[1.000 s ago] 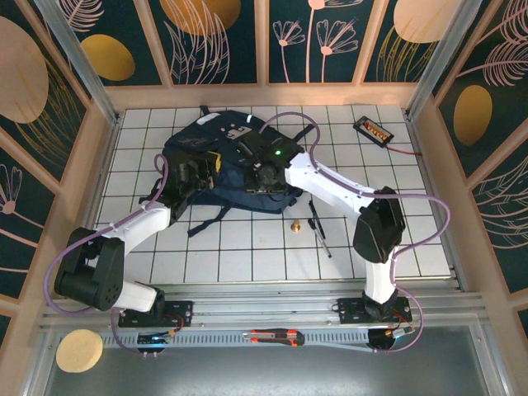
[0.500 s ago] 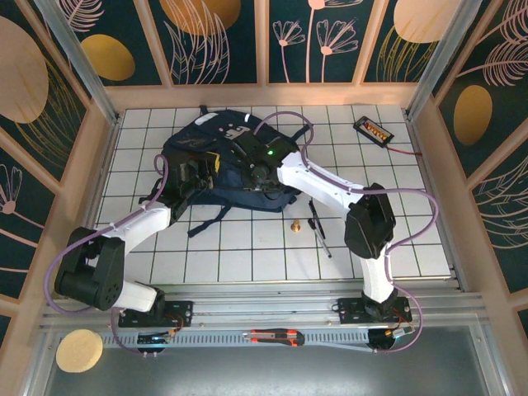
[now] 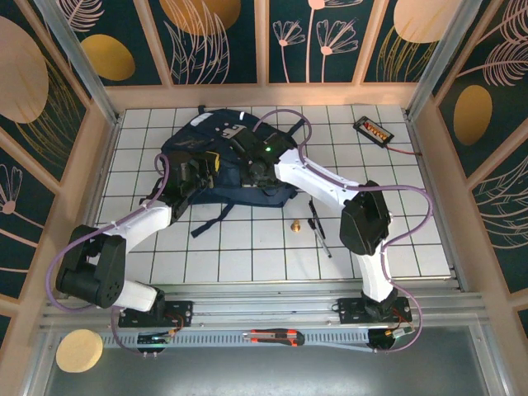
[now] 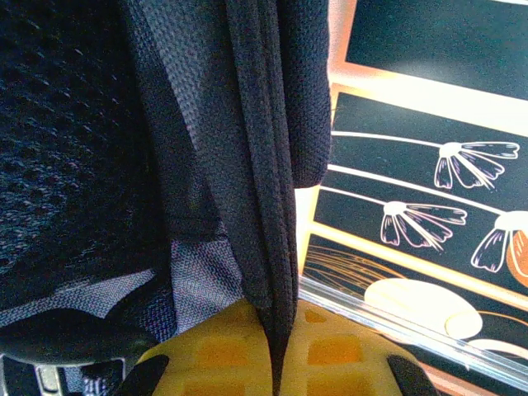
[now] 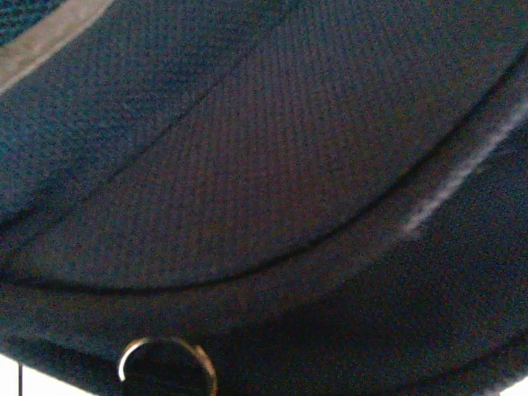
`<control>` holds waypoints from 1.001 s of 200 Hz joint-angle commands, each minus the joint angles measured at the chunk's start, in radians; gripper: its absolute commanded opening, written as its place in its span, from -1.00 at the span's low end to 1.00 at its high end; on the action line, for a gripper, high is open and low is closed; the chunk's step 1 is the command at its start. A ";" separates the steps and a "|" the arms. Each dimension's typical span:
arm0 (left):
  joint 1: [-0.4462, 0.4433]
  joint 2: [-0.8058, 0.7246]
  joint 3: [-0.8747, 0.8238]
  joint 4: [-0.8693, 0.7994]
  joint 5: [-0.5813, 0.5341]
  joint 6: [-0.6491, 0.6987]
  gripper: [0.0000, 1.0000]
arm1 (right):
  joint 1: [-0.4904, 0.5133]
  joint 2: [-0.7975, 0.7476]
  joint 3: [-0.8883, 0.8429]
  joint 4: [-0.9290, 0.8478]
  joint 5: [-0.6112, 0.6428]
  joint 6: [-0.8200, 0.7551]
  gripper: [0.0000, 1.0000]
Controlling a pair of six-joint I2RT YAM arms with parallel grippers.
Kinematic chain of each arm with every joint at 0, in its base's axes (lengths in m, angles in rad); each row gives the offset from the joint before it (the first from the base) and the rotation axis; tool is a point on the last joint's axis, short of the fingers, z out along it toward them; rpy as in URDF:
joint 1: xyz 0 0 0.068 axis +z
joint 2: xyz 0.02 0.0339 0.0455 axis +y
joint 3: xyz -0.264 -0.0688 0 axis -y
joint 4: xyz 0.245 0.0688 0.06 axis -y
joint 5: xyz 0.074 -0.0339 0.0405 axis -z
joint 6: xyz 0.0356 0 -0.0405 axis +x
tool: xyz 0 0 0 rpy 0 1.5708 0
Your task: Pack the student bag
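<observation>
Both arms match. My left arm (image 3: 140,221) and right arm (image 3: 318,177) have glossy white links between fat, rounded black joints, with black wrist ends, and each is bolted down on a black bracket base (image 3: 157,313). A thin purple cable (image 3: 285,112) hangs off each arm in loose loops from base to wrist, and a small green light (image 3: 266,149) glows on the right wrist. In the left wrist view there are my two yellow gripper fingers (image 4: 223,351) with square recesses and a rounded black tip on either side.
</observation>
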 commanded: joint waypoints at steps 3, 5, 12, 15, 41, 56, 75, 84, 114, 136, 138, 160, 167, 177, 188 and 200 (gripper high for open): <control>-0.018 -0.018 0.050 0.124 0.057 -0.023 -1.00 | -0.020 -0.007 0.010 0.044 0.030 -0.021 -1.00; -0.018 -0.018 0.051 0.124 0.058 -0.020 -1.00 | -0.022 -0.011 0.006 0.042 0.029 -0.023 -1.00; -0.018 -0.018 0.050 0.118 0.058 -0.007 -1.00 | -0.028 -0.021 -0.007 0.037 0.022 -0.028 -1.00; -0.017 -0.018 0.050 0.113 0.060 0.000 -1.00 | -0.032 -0.024 -0.013 0.034 0.017 -0.031 -1.00; 0.007 -0.029 0.045 0.042 0.088 0.083 -1.00 | -0.066 -0.049 -0.055 -0.015 -0.005 -0.057 -1.00; 0.037 -0.029 0.044 -0.004 0.129 0.138 -1.00 | -0.094 -0.068 -0.126 -0.018 -0.019 -0.082 -1.00; 0.079 -0.037 0.038 -0.060 0.182 0.198 -1.00 | -0.142 -0.114 -0.235 -0.005 -0.036 -0.097 -1.00; 0.101 -0.043 0.031 -0.080 0.199 0.219 -1.00 | -0.165 -0.145 -0.280 0.009 -0.033 -0.101 -1.00; 0.162 -0.053 0.021 -0.152 0.240 0.304 -1.00 | -0.242 -0.222 -0.370 0.026 -0.010 -0.134 -1.00; 0.181 -0.034 0.036 -0.191 0.274 0.359 -1.00 | -0.291 -0.245 -0.408 0.078 -0.045 -0.179 -1.00; 0.183 -0.030 0.040 -0.198 0.278 0.367 -1.00 | -0.293 -0.247 -0.411 0.087 -0.050 -0.186 -1.00; 0.202 0.004 0.090 -0.275 0.308 0.452 -1.00 | -0.296 -0.246 -0.427 0.173 -0.094 -0.273 -1.00; 0.213 0.011 0.101 -0.291 0.317 0.471 -1.00 | -0.296 -0.246 -0.428 0.193 -0.114 -0.295 -1.00; 0.231 0.021 0.119 -0.320 0.324 0.504 -1.00 | -0.296 -0.256 -0.432 0.222 -0.151 -0.316 -1.00; 0.251 0.031 0.140 -0.348 0.321 0.541 -1.00 | -0.294 -0.281 -0.446 0.265 -0.227 -0.332 -1.00; 0.273 0.057 0.170 -0.372 0.335 0.573 -1.00 | -0.281 -0.300 -0.458 0.307 -0.295 -0.340 -1.00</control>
